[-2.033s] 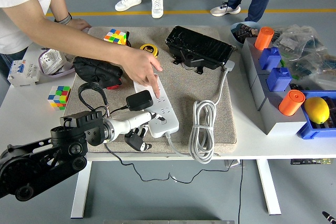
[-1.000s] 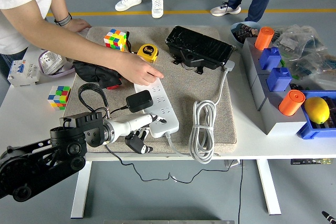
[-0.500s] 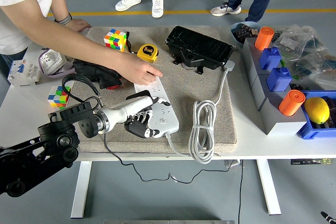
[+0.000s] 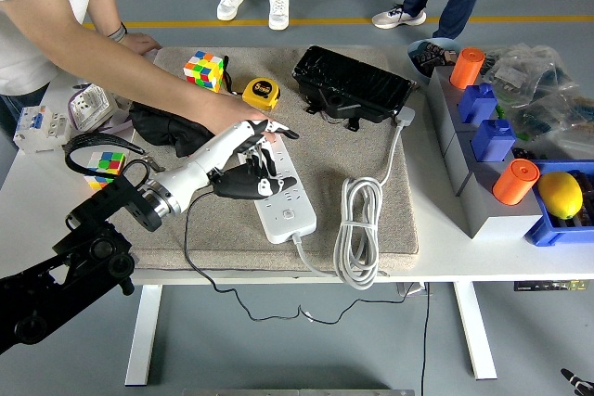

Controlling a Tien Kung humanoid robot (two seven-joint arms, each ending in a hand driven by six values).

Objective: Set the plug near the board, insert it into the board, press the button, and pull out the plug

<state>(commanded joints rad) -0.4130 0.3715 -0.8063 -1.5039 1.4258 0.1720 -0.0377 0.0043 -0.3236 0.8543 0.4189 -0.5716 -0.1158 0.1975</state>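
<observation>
While the left robot hand (image 4: 249,159) reaches over the white multi-socket power strip (image 4: 278,190), its white-and-black fingers are curled around a small black plug adapter (image 4: 243,182), which is held up clear of the strip's near sockets. A thin black cable (image 4: 190,243) runs from the plug area down over the bench's near edge. The strip lies lengthwise on a beige fabric mat (image 4: 371,220) covering the middle of the white bench (image 4: 436,261), its thick grey-white cord coiled (image 4: 357,229) just beside it on the right.

At the far end of the strip a person's hand (image 4: 237,118) rests on it, touching or nearly touching the robot fingers; the boundary between them is hard to make out.

Containers stand at the right edge. A grey tiered rack (image 4: 469,183) carries two orange cylinders (image 4: 514,181) and two blue blocks (image 4: 490,139). A blue open bin (image 4: 543,229) holds a yellow lemon-shaped object (image 4: 560,195); the bin is cut off by the frame. Clear plastic bags (image 4: 538,81) behind them hold contents too small to identify.

Elsewhere on the bench: a black rectangular case (image 4: 353,83), a yellow tape measure (image 4: 262,93), two multicoloured puzzle cubes (image 4: 204,70), and a black cloth bundle (image 4: 167,127) partly hidden by the person's forearm.
</observation>
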